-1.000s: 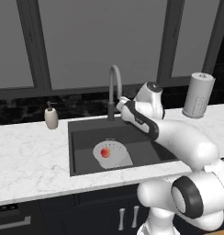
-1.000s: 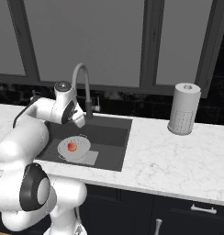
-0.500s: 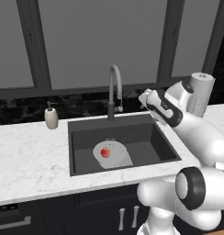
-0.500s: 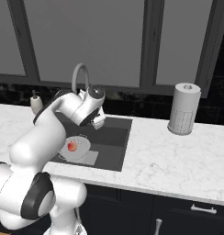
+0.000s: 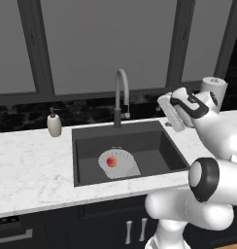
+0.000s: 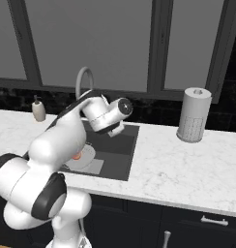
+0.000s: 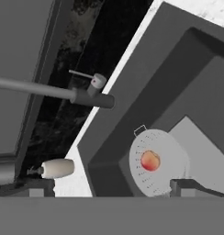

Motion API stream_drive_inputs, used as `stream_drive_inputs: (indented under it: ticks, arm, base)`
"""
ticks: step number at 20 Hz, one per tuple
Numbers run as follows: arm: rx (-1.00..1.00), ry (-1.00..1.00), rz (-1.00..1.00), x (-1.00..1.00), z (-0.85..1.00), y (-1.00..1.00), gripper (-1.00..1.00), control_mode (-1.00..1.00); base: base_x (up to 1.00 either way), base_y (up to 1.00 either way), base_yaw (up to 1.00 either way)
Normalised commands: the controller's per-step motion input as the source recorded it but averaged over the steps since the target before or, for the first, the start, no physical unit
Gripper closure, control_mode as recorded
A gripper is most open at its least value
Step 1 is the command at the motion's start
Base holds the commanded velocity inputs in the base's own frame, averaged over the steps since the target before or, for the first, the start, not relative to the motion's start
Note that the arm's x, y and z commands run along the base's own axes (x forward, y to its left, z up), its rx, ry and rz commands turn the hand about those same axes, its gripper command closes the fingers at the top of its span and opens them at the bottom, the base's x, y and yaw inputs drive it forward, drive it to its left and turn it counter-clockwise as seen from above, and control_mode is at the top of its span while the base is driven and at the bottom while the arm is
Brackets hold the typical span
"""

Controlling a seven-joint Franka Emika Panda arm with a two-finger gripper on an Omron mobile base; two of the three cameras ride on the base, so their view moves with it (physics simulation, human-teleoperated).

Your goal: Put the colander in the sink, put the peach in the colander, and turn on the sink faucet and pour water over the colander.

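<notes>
Left base view: colander (image 5: 119,163) seated on the floor of the sink (image 5: 154,141), toward its front left, partly over the pale drain plate (image 5: 135,169). Peach (image 5: 111,161) lying inside the colander. Faucet (image 5: 120,97) standing at the sink's back edge, no stream visible. End effector (image 5: 172,116) raised above the sink's right rim, beside the paper towel roll (image 5: 214,89) at the desk's back right; whether the fingers are apart or together cannot be told here. Soap dispenser (image 5: 54,123) on the desk left of the sink.

Right base view: end effector (image 6: 117,129) hanging over the sink's back right part, faucet arch (image 6: 83,80) rising behind the arm, colander rim (image 6: 87,156) peeking out beside the forearm.

Hand view: finger tips (image 7: 189,187) set wide apart with nothing between them. Colander and peach (image 7: 150,160) well below, faucet lever (image 7: 81,74) off to the side, near the sink's back edge.

Judged from this: first two steps done, faucet step in hand. Next move calls for carrying the open end effector across to the lever at the faucet base and pushing it, then checking that the spout reaches over the colander.
</notes>
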Motion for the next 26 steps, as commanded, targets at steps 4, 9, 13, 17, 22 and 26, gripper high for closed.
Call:
stream_drive_inputs:
  ticks: [4,9,13,17,22,26]
  arm:
    - [0.51,-0.04,0.0,0.03,0.0,-0.35,-1.0,-1.0]
    - [0.49,-0.01,-0.06,0.0,0.0,-0.11,-1.0,-1.0]
    - [0.48,0.01,-0.13,0.0,0.03,0.0,-1.0,-1.0]
    - [0.43,0.13,-0.11,0.0,0.01,0.0,-1.0,-1.0]
    - [0.3,0.41,-0.07,0.09,0.0,0.11,-1.0,-1.0]
    - [0.12,0.6,0.0,0.36,0.07,0.28,-1.0,-1.0]
  base:
    - [0.0,0.0,0.0]
    - [0.0,0.0,0.0]
    - [0.0,0.0,0.0]
    - [0.0,0.0,0.0]
    - [0.0,0.0,0.0]
    - [0.0,0.0,0.0]
